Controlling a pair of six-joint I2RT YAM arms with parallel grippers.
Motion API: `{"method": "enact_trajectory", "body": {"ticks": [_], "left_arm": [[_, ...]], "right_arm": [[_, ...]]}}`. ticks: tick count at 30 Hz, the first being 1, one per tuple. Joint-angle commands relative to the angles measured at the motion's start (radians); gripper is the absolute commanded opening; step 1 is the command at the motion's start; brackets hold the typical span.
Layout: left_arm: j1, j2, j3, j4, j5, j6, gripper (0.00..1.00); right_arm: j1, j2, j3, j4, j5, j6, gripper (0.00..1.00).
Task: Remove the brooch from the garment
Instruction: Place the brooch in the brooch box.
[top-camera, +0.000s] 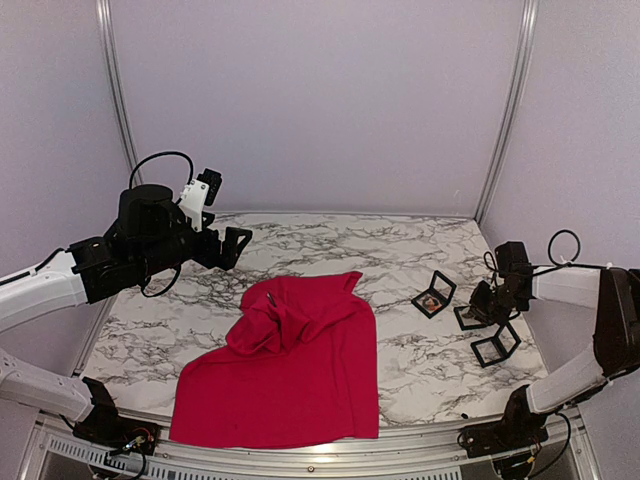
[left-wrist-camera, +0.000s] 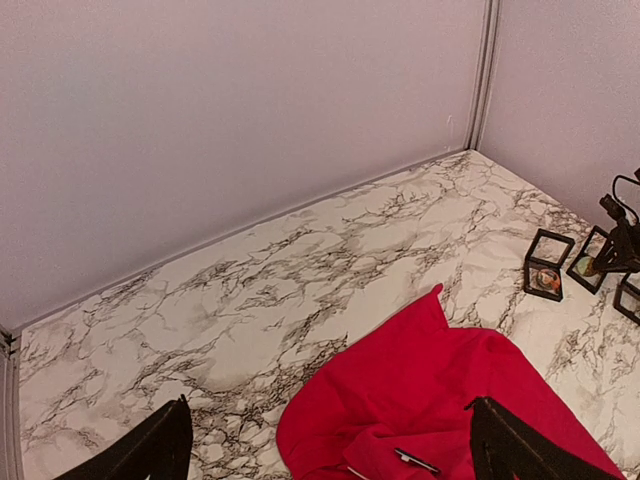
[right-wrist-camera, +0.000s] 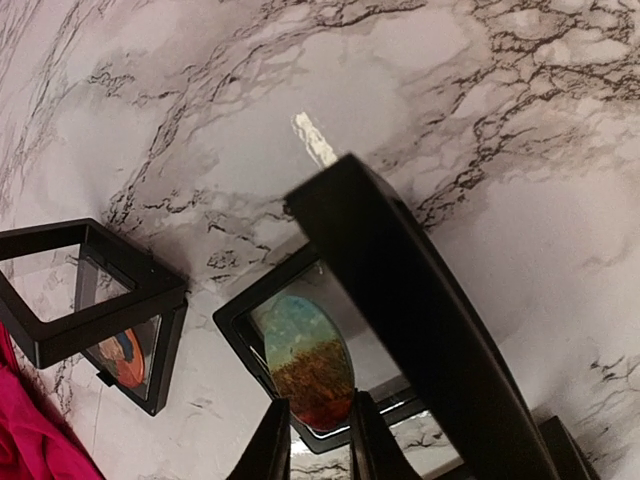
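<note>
Nearest the arm bases, the plain bright red short-sleeved T-shirt (top-camera: 285, 375) lies on the white, grey-veined marble-patterned bench (top-camera: 400, 250), its lower part spread flat, its far part bunched into folds; a small slim metal pin-like piece (top-camera: 271, 298) sits on those folds, too small to identify.

To the right, well apart from the shirt, stand three black square display frames; the nearest frame (top-camera: 496, 344) lies open, one half raised; the left-hand frame (top-camera: 434, 293) holds a small reddish item.

The right gripper (right-wrist-camera: 320, 410) is low over the middle frame (right-wrist-camera: 240, 330), whose black lid (right-wrist-camera: 420, 320) is raised; inside lies an oval brooch (right-wrist-camera: 305, 365), teal above, brown and red below; the gripper's fingers (right-wrist-camera: 275, 445) stand a narrow slit apart at the brooch's lower end; whether they pinch it cannot be told.

Farther back on the left, the left gripper (top-camera: 238, 243) is raised above the bench, fingers (left-wrist-camera: 150, 450) spread wide, holding nothing.
</note>
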Motion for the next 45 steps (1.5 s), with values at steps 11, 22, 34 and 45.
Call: {"method": "enact_trajectory", "body": {"ticks": [11, 22, 34, 45], "left_arm": [[0.007, 0.009, -0.001, -0.019, 0.035, -0.014, 0.99], [0.008, 0.027, 0.016, -0.024, 0.070, -0.055, 0.99], [0.016, 0.096, -0.015, -0.114, 0.161, -0.238, 0.99], [0.027, 0.238, 0.038, -0.186, 0.279, -0.385, 0.97]], "right_arm": [[-0.005, -0.043, 0.020, -0.081, 0.005, -0.045, 0.34], [0.019, -0.070, 0.045, -0.085, -0.023, -0.089, 0.73], [0.265, -0.032, 0.177, -0.045, 0.012, -0.118, 0.93], [0.564, 0.147, 0.429, 0.023, 0.082, -0.135, 0.94]]}}
